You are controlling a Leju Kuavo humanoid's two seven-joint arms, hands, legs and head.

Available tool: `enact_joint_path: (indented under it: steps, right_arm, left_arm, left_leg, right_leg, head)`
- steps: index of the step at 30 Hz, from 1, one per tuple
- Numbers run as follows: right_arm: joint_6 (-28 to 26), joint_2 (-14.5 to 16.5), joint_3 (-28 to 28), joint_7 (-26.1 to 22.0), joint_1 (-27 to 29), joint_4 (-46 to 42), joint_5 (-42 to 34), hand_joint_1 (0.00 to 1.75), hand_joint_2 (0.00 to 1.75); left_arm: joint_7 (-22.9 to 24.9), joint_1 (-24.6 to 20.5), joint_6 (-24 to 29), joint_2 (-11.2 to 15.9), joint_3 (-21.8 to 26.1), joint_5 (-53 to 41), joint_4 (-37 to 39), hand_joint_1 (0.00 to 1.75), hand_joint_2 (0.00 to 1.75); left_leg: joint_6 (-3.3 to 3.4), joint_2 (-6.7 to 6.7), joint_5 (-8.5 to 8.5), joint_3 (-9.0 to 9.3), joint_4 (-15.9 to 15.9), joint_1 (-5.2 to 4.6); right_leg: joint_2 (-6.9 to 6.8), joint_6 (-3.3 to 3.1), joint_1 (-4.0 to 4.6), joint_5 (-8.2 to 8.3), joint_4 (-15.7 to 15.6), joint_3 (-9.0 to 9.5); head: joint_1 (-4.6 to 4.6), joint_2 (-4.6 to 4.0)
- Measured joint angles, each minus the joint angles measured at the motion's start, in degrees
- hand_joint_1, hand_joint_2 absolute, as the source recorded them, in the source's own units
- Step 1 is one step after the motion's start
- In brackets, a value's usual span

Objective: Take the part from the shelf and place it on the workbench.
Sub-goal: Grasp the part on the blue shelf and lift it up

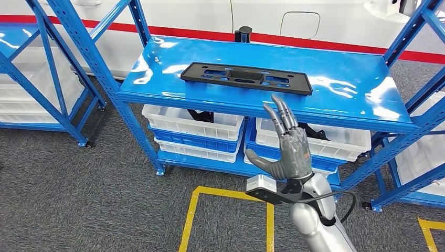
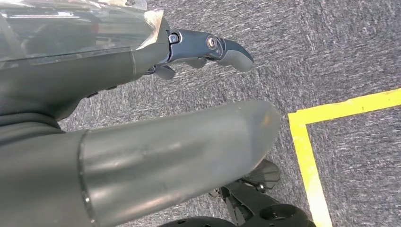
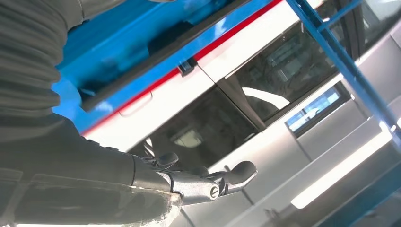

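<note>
The right robot hand (image 1: 286, 147) is raised in front of a blue metal shelf (image 1: 336, 100), palm side turned inward, its fingers (image 1: 281, 113) stretched upward and apart and its thumb jutting out to the side. It holds nothing and touches nothing. The fingertips reach about level with the shelf's front edge, just short of it.

The part (image 1: 245, 77), a flat, long black plate with cut-out openings, lies on the shelf's top board just beyond and slightly to the left of the raised fingers, apart from them. From the right wrist camera the same hand (image 3: 203, 182) shows spread against the side of a vehicle, with the dark edge of the part (image 3: 142, 66) visible along the blue board.

The left robot hand (image 2: 189, 52) hangs low over grey carpet, beside a yellow floor line (image 2: 307, 151). Its thick thumb crosses the view and one dark finger (image 2: 231, 49) points outward with nothing in it; how far the other fingers are spread cannot be told.

Below the right robot hand, on the shelf's lower levels, sit white plastic bins (image 1: 194, 123) in blue trays, some with dark items inside. Behind the shelf stands a white vehicle body with a red stripe (image 1: 315, 39). More blue racking rises to either side, and yellow tape (image 1: 231, 197) marks the carpet under the arm.
</note>
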Motion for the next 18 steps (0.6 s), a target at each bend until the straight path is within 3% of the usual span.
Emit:
enact_joint_path:
  steps: [8, 18]
  right_arm:
    - [0.4, -0.1, 6.2, 5.1, -7.0, 7.8, 11.2, 0.0, 1.75]
    - [1.8, -0.1, 10.8, 11.4, -15.2, 21.5, 18.9, 0.0, 1.75]
  left_arm:
    - [0.5, -0.2, -0.1, -0.2, 0.2, 0.1, 0.0, 0.0, 0.0]
    - [0.5, -0.3, -0.2, -0.2, 1.1, 0.6, 0.0, 0.0, 0.0]
  left_leg:
    - [0.0, -0.01, 0.01, -0.01, 0.0, 0.0]
    - [0.0, -0.01, 0.02, -0.01, 0.0, 0.0]
  right_leg:
    - [0.0, 0.0, 0.0, 0.0, 0.0, 0.0]
    - [0.0, 0.0, 0.0, 0.01, 0.0, -0.01]
  head:
    - [0.0, 0.0]
    - [0.0, 0.0]
